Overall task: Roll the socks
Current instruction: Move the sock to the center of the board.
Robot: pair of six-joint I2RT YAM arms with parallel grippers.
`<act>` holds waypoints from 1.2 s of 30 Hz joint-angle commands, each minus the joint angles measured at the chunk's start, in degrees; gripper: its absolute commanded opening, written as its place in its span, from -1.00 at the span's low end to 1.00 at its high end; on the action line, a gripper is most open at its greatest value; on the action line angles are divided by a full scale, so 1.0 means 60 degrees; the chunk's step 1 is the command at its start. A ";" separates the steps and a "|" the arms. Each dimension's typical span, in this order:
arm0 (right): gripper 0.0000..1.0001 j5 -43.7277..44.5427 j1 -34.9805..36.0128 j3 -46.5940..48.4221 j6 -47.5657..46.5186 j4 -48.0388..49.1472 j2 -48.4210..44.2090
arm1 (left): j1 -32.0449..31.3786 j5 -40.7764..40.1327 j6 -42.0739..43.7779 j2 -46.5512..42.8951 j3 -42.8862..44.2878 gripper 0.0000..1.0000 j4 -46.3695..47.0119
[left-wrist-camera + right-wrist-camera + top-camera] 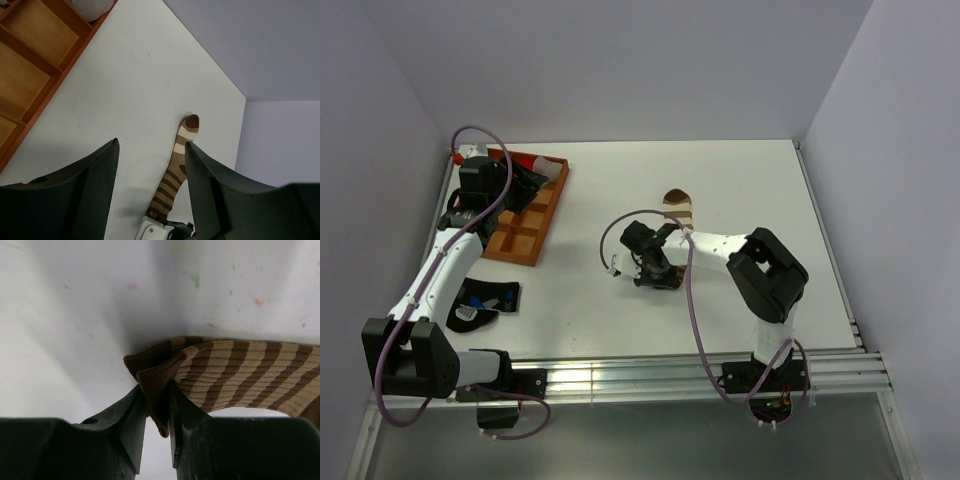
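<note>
The dark-brown-and-tan striped sock lies mid-table, toe towards the far edge. My right gripper is shut on its dark cuff. In the right wrist view the cuff is folded up and pinched between the fingers, and the striped leg runs off to the right. My left gripper hovers over the orange tray, open and empty. Its wrist view looks between its fingers at the brown sock in the distance. The red-and-white sock lies at the tray's far end, partly hidden by the left gripper.
The orange compartment tray stands at the left of the table; its wooden compartments also show in the left wrist view. A black lump with a blue spot lies near the left arm at the front left. Walls close in both sides.
</note>
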 commanded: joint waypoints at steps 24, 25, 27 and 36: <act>0.15 -0.2188 0.0452 -0.0985 0.0587 0.0549 -0.1548 | -0.0065 0.0467 0.0445 -0.0999 -0.1387 0.21 0.1110; 0.15 -0.2056 0.0467 -0.1073 0.0588 0.0565 -0.1577 | -0.0065 0.0466 0.0445 -0.0984 -0.1387 0.21 0.1110; 0.16 -0.1982 0.0496 -0.1132 0.0690 0.0667 -0.1592 | -0.0065 0.0481 0.0445 -0.0955 -0.1358 0.20 0.1110; 0.16 -0.0855 0.0804 -0.1746 0.0852 0.1135 -0.2222 | -0.0065 0.0379 0.0518 -0.0940 -0.1328 0.21 0.1008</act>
